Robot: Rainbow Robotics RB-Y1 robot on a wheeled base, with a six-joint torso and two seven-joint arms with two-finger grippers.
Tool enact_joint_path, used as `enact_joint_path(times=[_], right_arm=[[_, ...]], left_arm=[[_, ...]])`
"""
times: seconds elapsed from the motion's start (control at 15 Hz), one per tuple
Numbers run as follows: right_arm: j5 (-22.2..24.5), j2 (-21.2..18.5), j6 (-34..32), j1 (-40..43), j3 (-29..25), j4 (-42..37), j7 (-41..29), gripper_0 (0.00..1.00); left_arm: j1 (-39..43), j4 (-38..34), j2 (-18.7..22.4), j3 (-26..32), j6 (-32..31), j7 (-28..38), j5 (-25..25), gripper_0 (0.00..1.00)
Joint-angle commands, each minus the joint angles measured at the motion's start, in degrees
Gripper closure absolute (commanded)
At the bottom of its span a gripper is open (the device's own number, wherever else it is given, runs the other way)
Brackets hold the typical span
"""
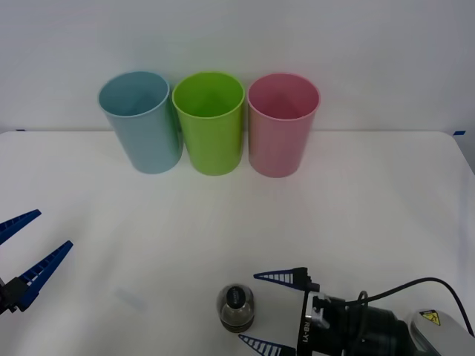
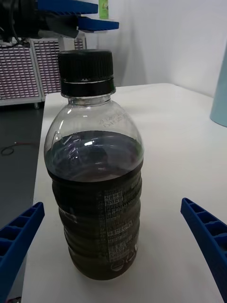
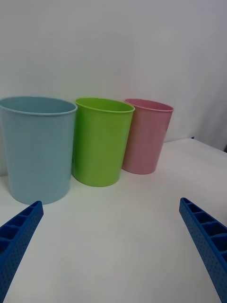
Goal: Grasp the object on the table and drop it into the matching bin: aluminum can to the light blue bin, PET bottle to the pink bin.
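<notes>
Standing: one PET bottle (image 1: 237, 308), three bins, two spread claws.

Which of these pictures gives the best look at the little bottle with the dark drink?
The right wrist view: the PET bottle stands upright, close up, with its black cap, brown liquid and label print all plain. The front view shows the bottle from above, mostly its cap, by the open right gripper. The left wrist view faces the bins.

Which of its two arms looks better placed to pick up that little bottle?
The right. Its open gripper already faces the bottle near the table's front edge, fingers spread to either side of it. The left gripper, also open, sits far off at the left edge.
</notes>
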Motion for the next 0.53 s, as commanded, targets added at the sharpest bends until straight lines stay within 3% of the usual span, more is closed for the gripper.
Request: enact_joint_path(times=[0.07, 0.53], right_arm=[[-0.01, 0.00, 2.60, -0.42, 1.97, 0.00, 0.58, 0.00], [-0.01, 1.23, 6.29, -1.04, 4.96, 0.00, 1.19, 0.00]], left_arm=[[0.00, 0.00, 0.00, 0.00, 0.00, 0.00, 0.00, 0.00], [0.00, 0.00, 0.00, 0.00, 0.00, 0.00, 0.00, 0.00]])
